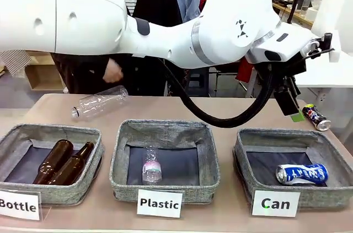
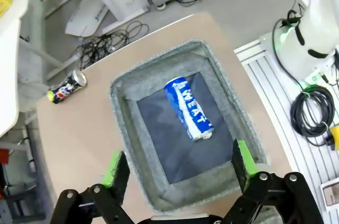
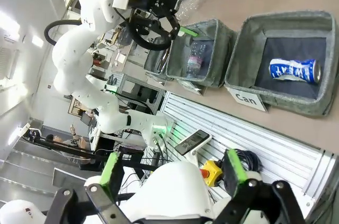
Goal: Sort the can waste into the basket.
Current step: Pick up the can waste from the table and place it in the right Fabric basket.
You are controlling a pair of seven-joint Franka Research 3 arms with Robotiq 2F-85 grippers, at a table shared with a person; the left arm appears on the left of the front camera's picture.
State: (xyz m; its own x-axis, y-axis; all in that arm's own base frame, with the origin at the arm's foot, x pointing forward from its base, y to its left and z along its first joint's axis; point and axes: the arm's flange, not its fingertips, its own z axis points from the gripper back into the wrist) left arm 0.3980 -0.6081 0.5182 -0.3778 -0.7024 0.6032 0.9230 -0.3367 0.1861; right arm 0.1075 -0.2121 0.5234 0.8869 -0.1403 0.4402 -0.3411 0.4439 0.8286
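**While one can lies binned, the other waits outside**

Left gripper (image 2: 179, 166): jaws spread wide, nothing between them, hanging directly above the basket (image 2: 123, 92) carded "Can". Blue-and-white can (image 2: 189, 108) lies on its side on the dark lining, crumpled at one end. Right gripper (image 3: 172, 173): likewise wide open and empty, well apart from the work. Black can (image 2: 67, 87) lies on its side on the surface (image 2: 79, 144), outside the basket, near the surface's edge. Judgement: thin-walled, light, smooth, prone to roll. Take it across the mid-body, pads square to its axis, with a gentle squeeze; too hard and it crumples, off-centre and it squirts out.
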